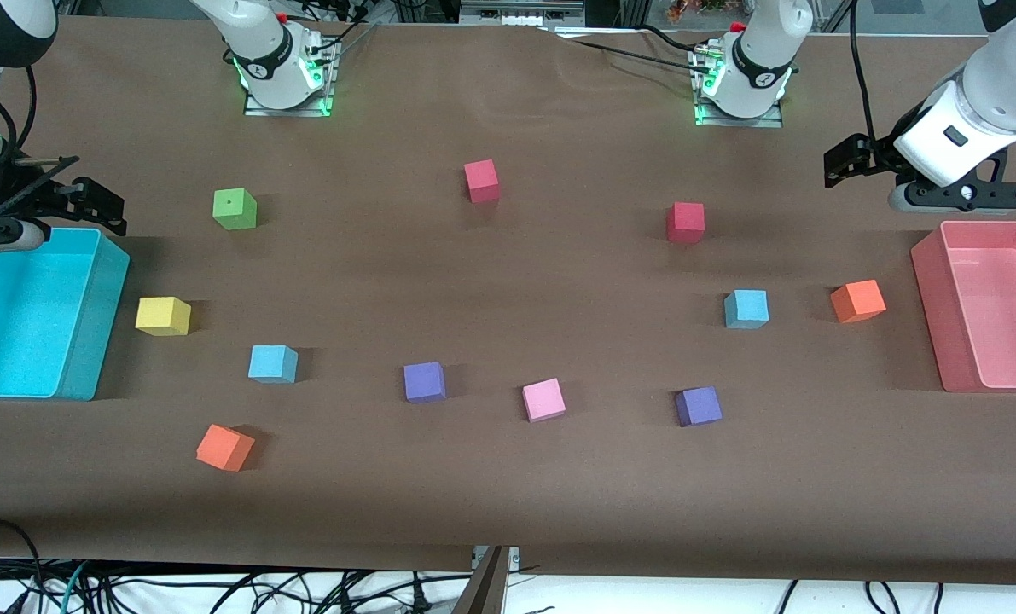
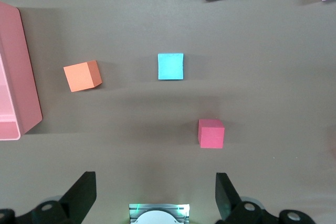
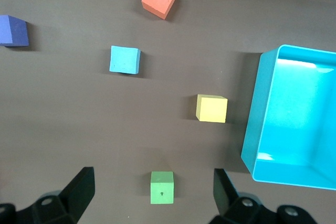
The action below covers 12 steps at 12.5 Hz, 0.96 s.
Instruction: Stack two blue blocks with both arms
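Note:
Two light blue blocks lie apart on the brown table. One blue block sits toward the right arm's end, between a yellow and an orange cube. The other blue block sits toward the left arm's end, beside an orange cube. My right gripper hangs open over the table by the turquoise bin, holding nothing. My left gripper hangs open and holds nothing, over the table by the pink bin.
A turquoise bin stands at the right arm's end, a pink bin at the left arm's end. Scattered cubes: green, yellow, two orange, two red, two purple, pink.

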{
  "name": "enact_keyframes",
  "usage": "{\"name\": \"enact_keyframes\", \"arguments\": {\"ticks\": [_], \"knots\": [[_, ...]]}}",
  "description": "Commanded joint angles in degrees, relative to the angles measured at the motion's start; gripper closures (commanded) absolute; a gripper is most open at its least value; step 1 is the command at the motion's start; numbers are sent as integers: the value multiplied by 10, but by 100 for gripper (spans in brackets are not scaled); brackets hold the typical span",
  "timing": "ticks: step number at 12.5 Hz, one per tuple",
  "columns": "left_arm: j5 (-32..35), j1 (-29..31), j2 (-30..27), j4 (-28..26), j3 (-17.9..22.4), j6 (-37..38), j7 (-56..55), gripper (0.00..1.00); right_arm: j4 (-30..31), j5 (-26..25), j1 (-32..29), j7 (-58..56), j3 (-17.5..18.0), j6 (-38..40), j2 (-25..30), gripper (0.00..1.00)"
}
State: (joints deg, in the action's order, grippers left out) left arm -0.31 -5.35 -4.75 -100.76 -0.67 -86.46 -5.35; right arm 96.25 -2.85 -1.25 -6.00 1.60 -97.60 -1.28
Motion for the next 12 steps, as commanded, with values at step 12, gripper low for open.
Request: {"name": "enact_keyframes", "arguments": {"ticks": [12], "knots": [[14,-4,1,-2,4,2,10,0,-3,12,3,11,2,-9,-6,0]]}}
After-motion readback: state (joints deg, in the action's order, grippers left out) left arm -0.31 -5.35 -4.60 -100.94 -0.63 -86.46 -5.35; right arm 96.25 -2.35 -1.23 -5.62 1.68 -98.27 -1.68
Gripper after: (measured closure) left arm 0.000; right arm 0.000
